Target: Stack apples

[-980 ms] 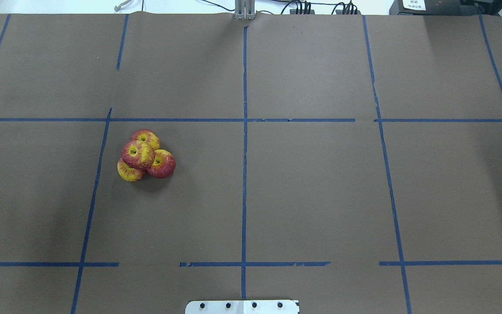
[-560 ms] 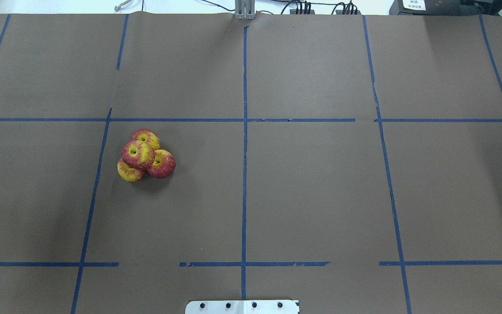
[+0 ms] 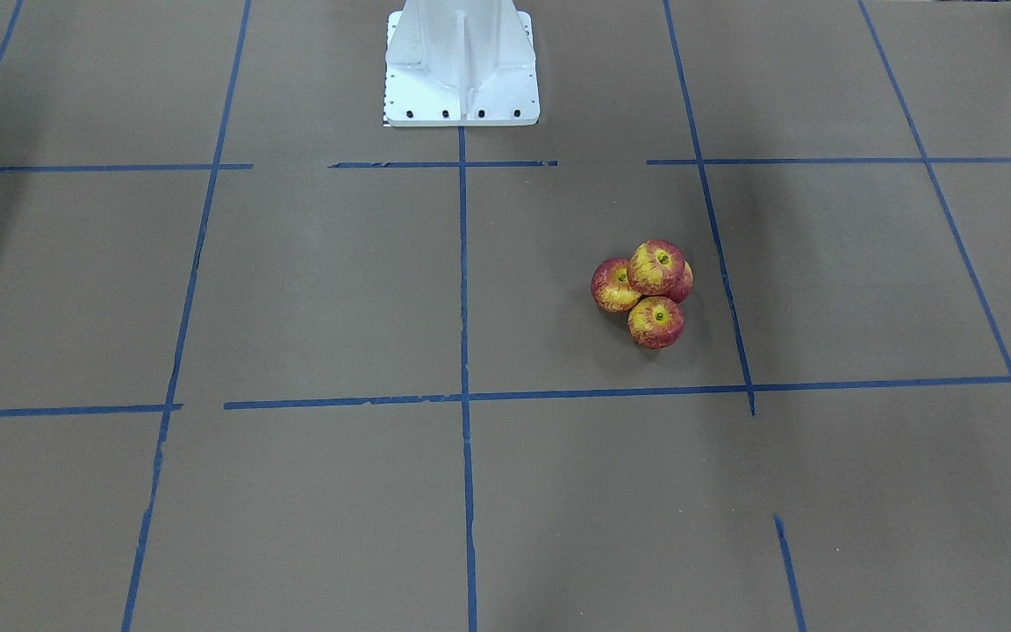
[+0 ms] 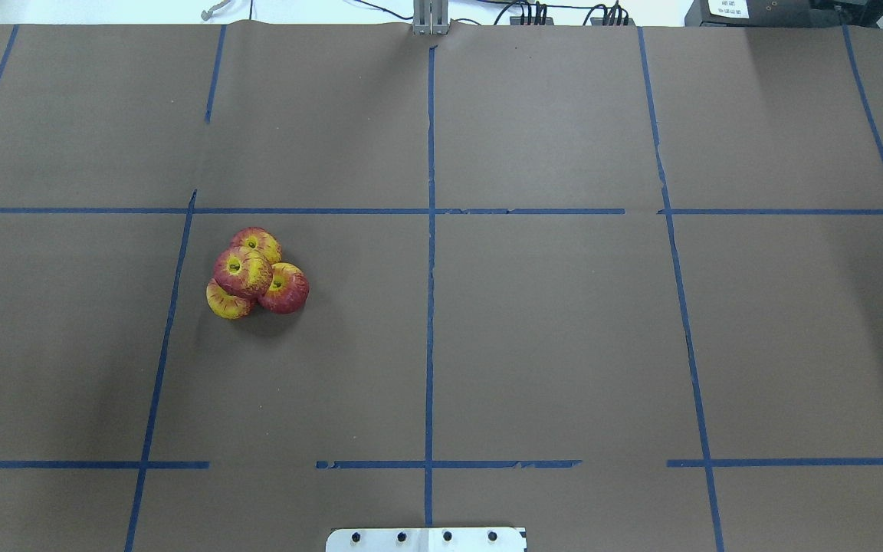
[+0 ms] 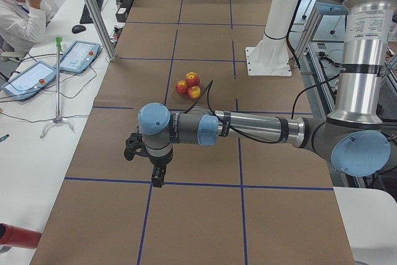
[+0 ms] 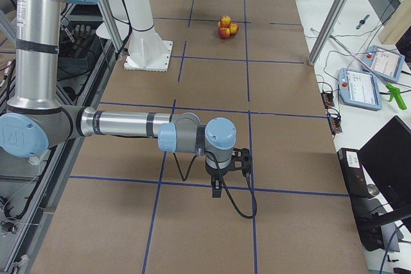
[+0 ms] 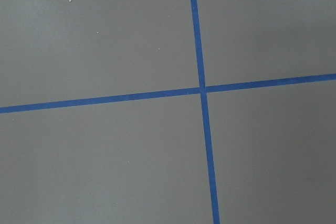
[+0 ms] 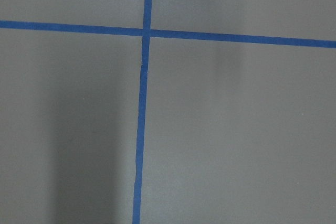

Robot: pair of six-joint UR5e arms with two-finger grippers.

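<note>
Four apples are seen clustered on the desk, in the robot's left half near a blue tape line. Three touch at the base & the top apple is seated on them, dimple up. The stack is judged approx. done. The left claw & right claw are held well apart from the pile; open or closed can't be told for either. The apples are judged light, hard & glossy, so slippery & roll-prone. If regripped, each is best taken from above, across the widest girth, w/ a gentle squeeze.
</note>
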